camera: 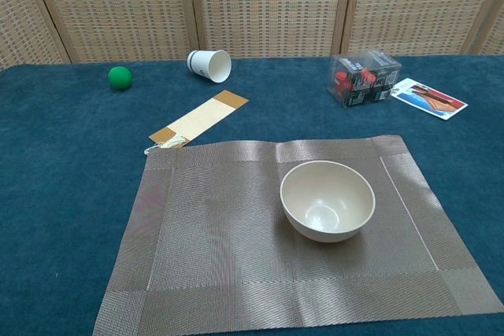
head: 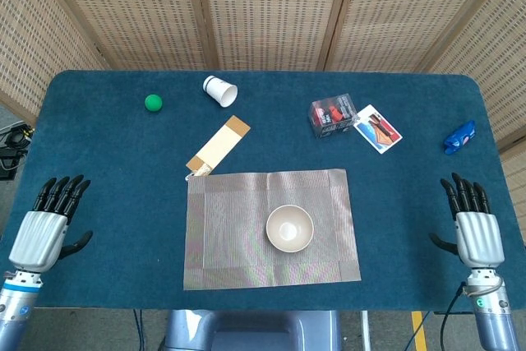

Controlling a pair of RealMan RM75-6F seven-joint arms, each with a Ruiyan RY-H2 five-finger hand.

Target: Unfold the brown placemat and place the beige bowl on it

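The brown placemat [head: 238, 232] [camera: 220, 241] lies flat and spread out on the blue table near its front edge. On it, right of its middle, the beige bowl [head: 289, 228] [camera: 327, 200] stands upright and empty. My left hand [head: 45, 226] hovers at the front left corner, fingers apart, holding nothing. At the front right corner my right hand [head: 472, 228] is likewise open and far from the bowl. Neither hand appears in the chest view.
A green ball [head: 153, 103], a tipped white paper cup [head: 220, 90] and a tan paper sleeve [head: 218, 145] lie behind the mat. A clear box [head: 331, 116], a card [head: 377, 128] and a blue object [head: 460, 137] sit at the back right.
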